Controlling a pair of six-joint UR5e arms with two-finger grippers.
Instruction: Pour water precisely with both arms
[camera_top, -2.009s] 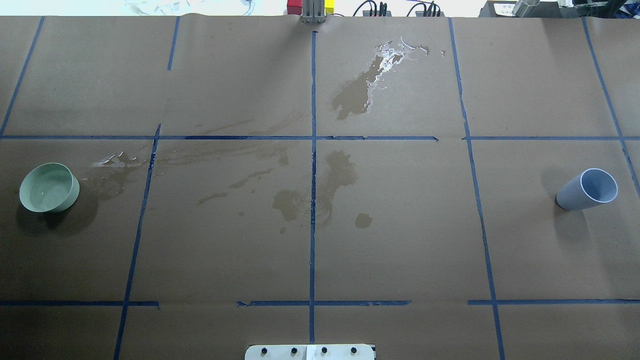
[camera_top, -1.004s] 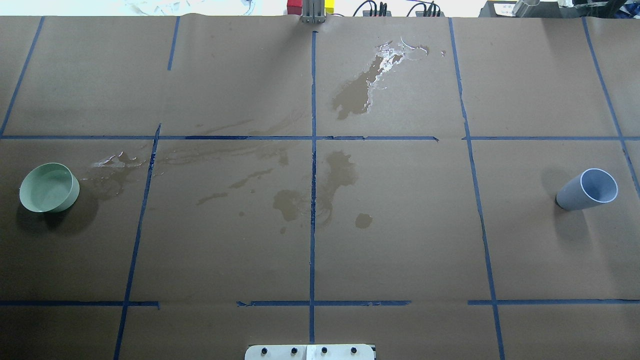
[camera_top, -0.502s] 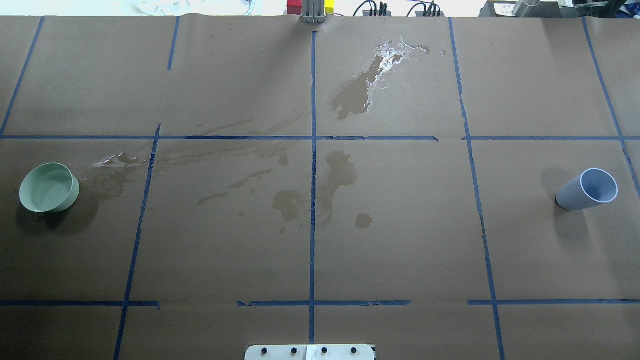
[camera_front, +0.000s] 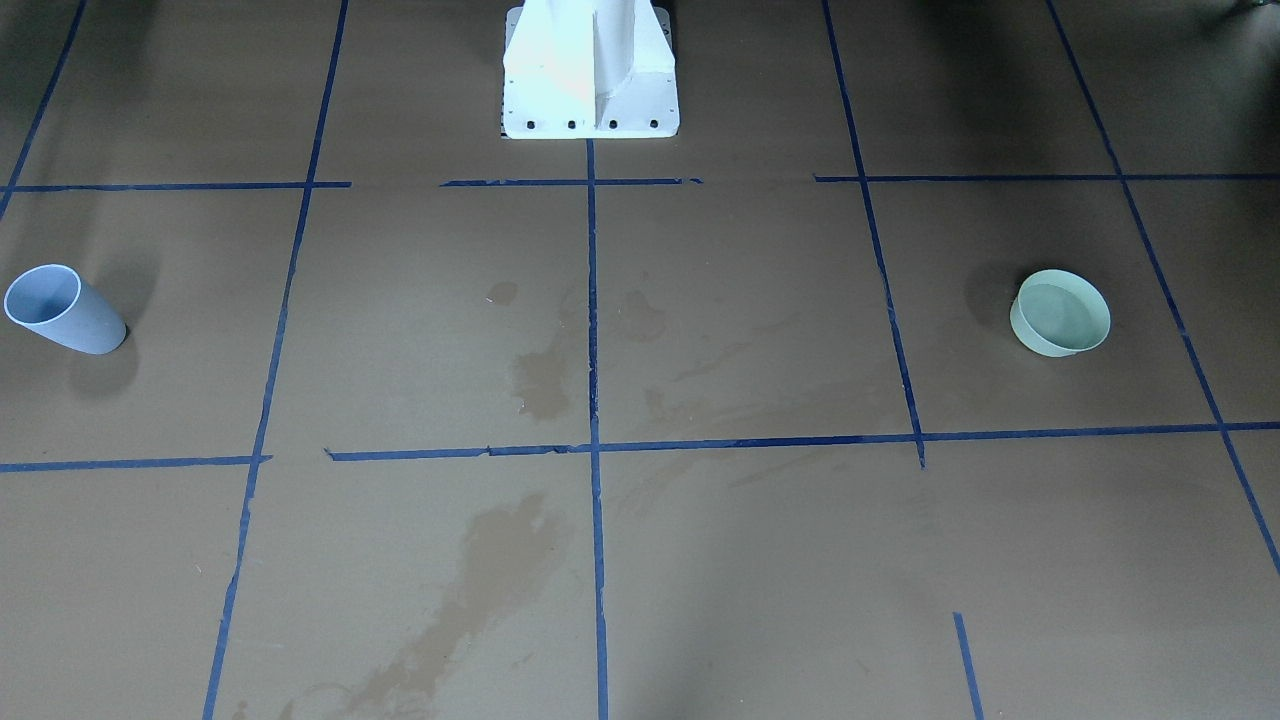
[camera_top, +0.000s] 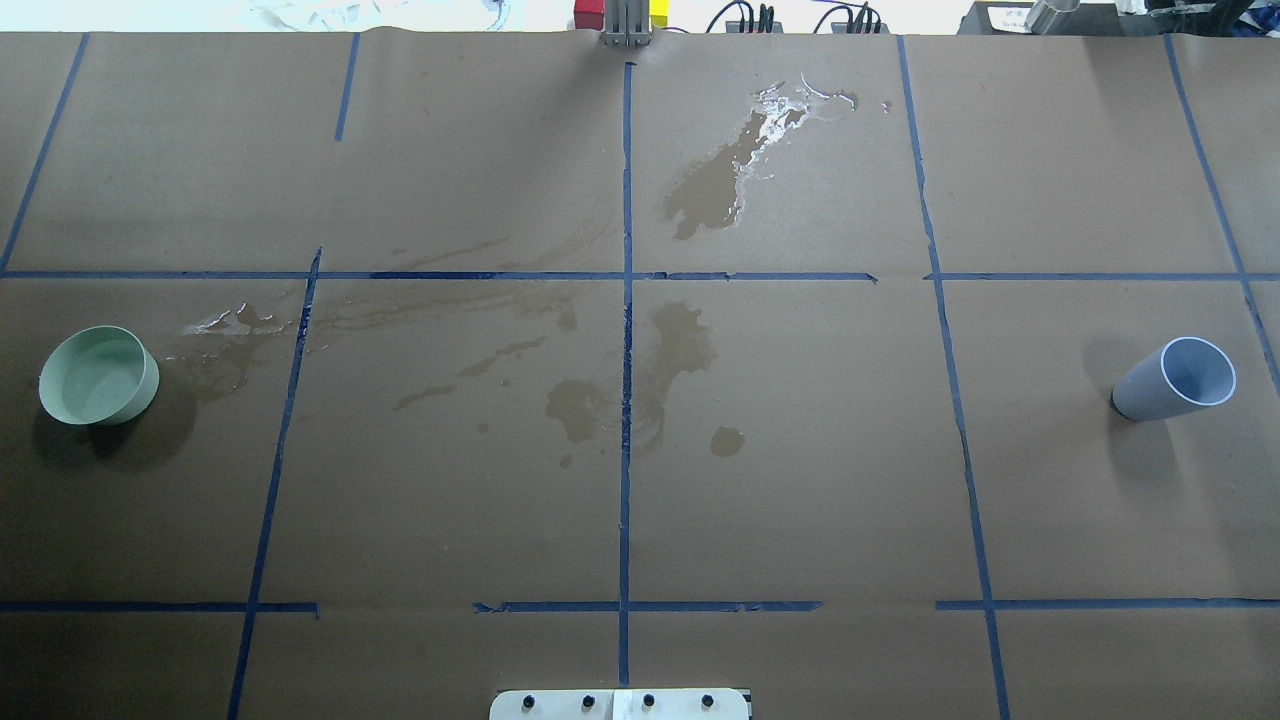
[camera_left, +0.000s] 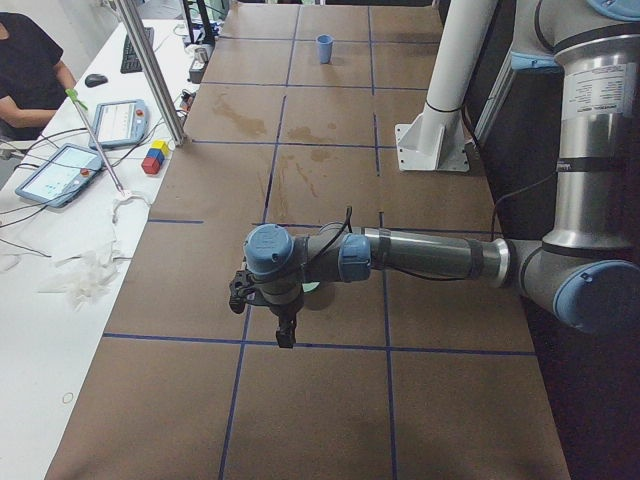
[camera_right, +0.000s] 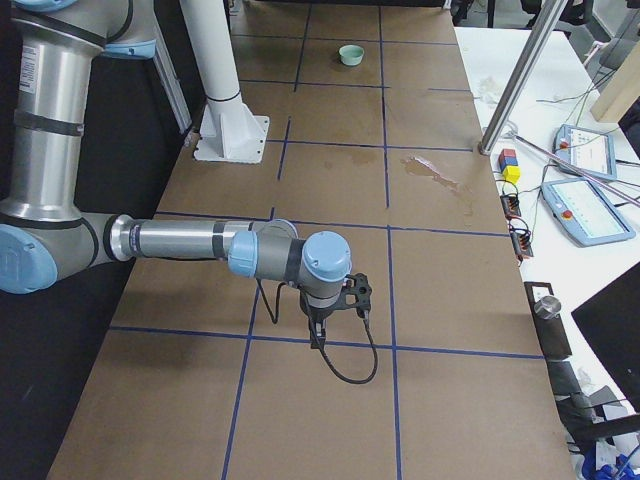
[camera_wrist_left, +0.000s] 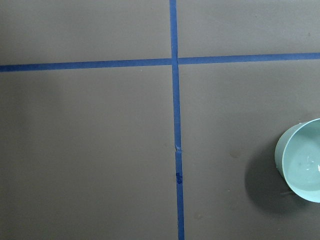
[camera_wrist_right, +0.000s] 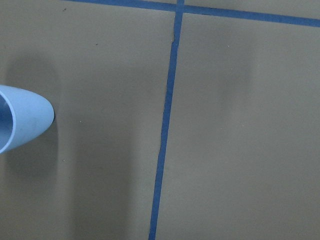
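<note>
You've set the brown paper-covered table (camera_top: 450, 500) with the vessels at opposite ends, so each arm likely takes its own. Your left silver-grey arm (camera_left: 430, 257) hangs above the paper near the pale green round bowl (camera_top: 148, 388); the right silver-grey arm (camera_right: 190, 240) does likewise near the blue-grey tapered cup (camera_top: 1150, 392). The water (camera_top: 712, 185) shows as wet patches mid-table, plus a faint sheen in the bowl; the cup's contents are unreadable. For the left gripper (camera_left: 275, 310) and right gripper (camera_right: 330, 305), can't tell jaw opening. Both vessels stand free.
</note>
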